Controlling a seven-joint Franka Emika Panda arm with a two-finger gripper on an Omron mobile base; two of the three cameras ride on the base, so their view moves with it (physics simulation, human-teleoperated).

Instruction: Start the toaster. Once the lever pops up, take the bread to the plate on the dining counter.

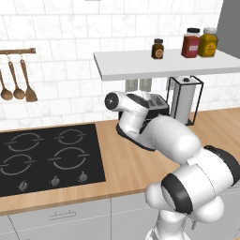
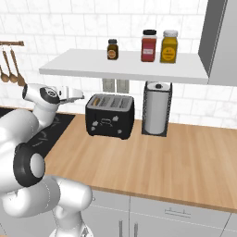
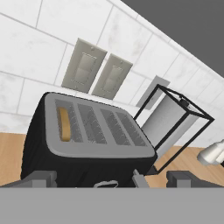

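The toaster (image 2: 110,115) stands on the wooden desk (image 2: 176,162) against the tiled wall, under a white shelf (image 2: 125,67), with the wire-framed towel stand (image 2: 157,108) just beside it at its 3 o'clock in the right base view. The bread (image 3: 64,124) sits down in the leftmost slot, its tan top edge showing in the hand view at about 9 o'clock of the toaster's top; in the right base view it is a thin tan line in the slot nearest the arm. The tool (image 3: 111,178) hovers near the toaster's front, above the desk, its two fingertips (image 3: 41,178) wide apart at the bottom of the hand view and clamped on nothing. On the shelf stand three jars (image 2: 149,46). A black hob (image 1: 47,157) lies in the desk at the toaster's 9 o'clock, and wooden spoons (image 1: 18,82) hang on the wall above it. Two wall sockets (image 3: 97,72) sit behind the toaster.
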